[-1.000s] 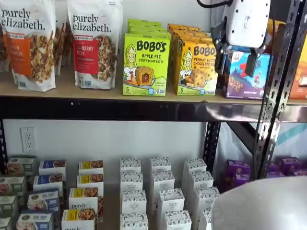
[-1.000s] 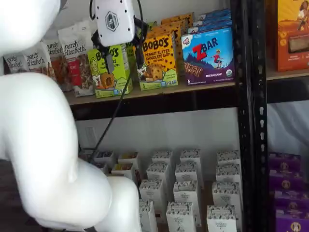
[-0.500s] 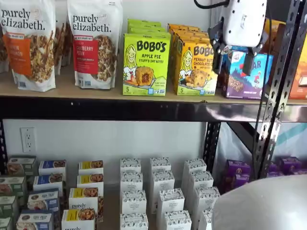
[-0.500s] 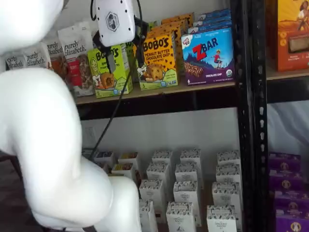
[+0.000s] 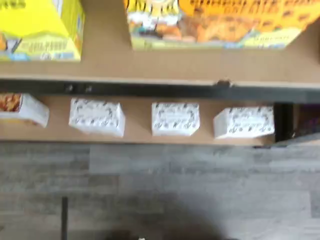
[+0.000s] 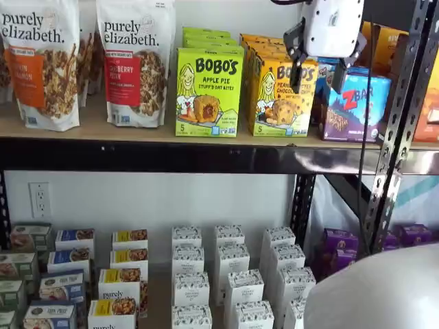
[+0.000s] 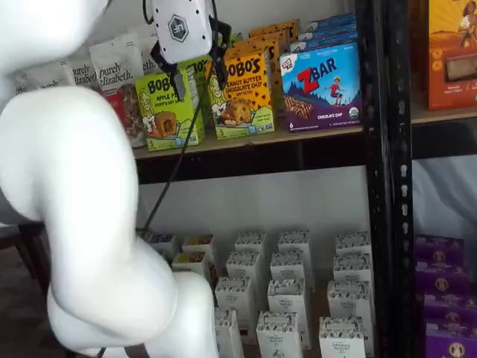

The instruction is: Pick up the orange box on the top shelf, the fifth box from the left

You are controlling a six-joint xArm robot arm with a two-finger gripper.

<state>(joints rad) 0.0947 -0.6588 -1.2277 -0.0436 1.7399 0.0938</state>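
My gripper (image 6: pixel 317 74) hangs with fingers spread, empty, before the orange box (image 6: pixel 278 98); all three views show the top shelf (image 5: pixel 165 65) edge below.

The wrist view looks down past the top shelf (image 5: pixel 165 65) edge to the floor, close and somewhat blurred. One shelf view faces the top shelf (image 6: pixel 137 133) square on, near. The other sees it (image 7: pixel 246 140) from the right at an angle, partly blocked by the white arm (image 7: pixel 82 194). Both share the orange box (image 6: pixel 278 96) (image 7: pixel 242 93) and the small white boxes (image 6: pixel 230 274) below.
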